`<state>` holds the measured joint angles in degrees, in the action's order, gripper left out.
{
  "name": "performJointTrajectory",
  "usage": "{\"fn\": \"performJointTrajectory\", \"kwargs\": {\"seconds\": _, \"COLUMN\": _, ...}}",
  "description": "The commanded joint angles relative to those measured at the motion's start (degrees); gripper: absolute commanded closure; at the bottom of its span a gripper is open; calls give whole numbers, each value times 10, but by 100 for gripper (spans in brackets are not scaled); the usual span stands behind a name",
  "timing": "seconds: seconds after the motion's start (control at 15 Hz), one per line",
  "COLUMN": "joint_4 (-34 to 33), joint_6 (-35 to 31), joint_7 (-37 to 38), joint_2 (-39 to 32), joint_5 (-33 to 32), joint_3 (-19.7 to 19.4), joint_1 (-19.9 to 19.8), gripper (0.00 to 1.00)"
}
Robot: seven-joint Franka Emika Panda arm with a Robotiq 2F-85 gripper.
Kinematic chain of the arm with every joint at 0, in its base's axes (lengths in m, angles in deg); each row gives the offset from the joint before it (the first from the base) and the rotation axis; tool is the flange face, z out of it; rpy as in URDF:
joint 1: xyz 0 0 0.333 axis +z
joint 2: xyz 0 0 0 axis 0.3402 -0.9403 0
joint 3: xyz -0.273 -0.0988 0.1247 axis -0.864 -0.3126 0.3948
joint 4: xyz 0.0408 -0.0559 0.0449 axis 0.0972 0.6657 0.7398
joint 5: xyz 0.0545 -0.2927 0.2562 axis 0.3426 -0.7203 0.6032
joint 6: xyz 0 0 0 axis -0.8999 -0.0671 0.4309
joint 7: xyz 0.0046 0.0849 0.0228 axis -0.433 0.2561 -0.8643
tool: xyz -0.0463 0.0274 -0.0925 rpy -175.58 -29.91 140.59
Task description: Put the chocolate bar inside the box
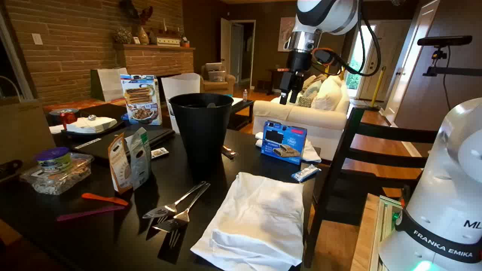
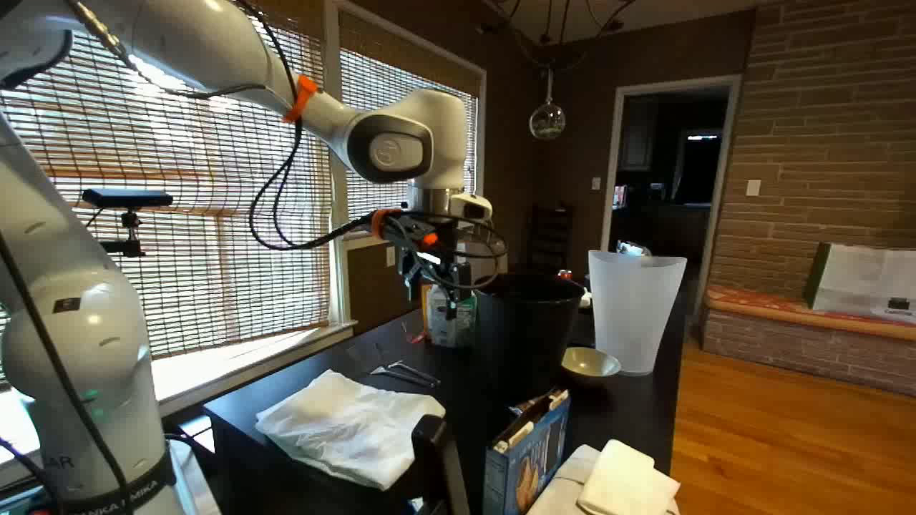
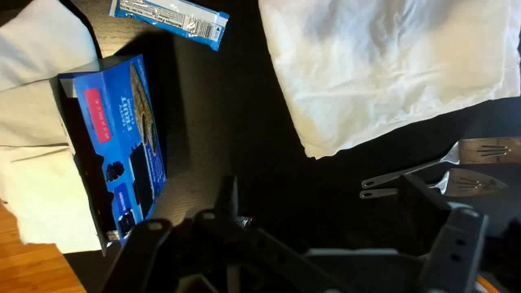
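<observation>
Glossy blue bar [image 3: 171, 19] and dark bar [image 1: 229, 151], both wrapped, below the wide-spread gripper [image 2: 431, 304]; which is chocolate, I cannot tell.
In the wrist view the blue bar lies left of the gripper, outside the open-topped cardboard box [image 3: 117, 146]; mostly rightward, wrinkled cloth [image 3: 386, 69], metal spatulas [image 3: 484, 150]. Dark bar by the tall, smooth bin [image 1: 199, 135].

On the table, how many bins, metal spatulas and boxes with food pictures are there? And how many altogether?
Bins: 2 (black bin, white bin)
Metal spatulas: 2 (square spatula, pointy spatula)
Boxes with food pictures: 2 (small blue box, tall box)
Total: 6
</observation>
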<state>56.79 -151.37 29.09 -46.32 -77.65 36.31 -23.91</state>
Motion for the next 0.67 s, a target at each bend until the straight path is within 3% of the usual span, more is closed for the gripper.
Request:
{"fn": "performJointTrajectory", "kwargs": {"seconds": 0.0, "joint_4": -1, "joint_6": 1, "joint_7": -4, "joint_2": -1, "joint_5": 5, "joint_3": 11, "joint_1": -12, "gripper": 0}}
{"fn": "performJointTrajectory", "kwargs": {"seconds": 0.27, "joint_4": -1, "joint_6": 1, "joint_7": -4, "joint_2": -1, "joint_5": 5, "joint_3": 11, "joint_1": -12, "gripper": 0}}
{"fn": "performJointTrajectory", "kwargs": {"seconds": 0.6, "joint_4": 102, "joint_6": -25, "joint_7": 73, "joint_2": 29, "joint_5": -116, "joint_3": 73, "joint_1": -37, "gripper": 0}}
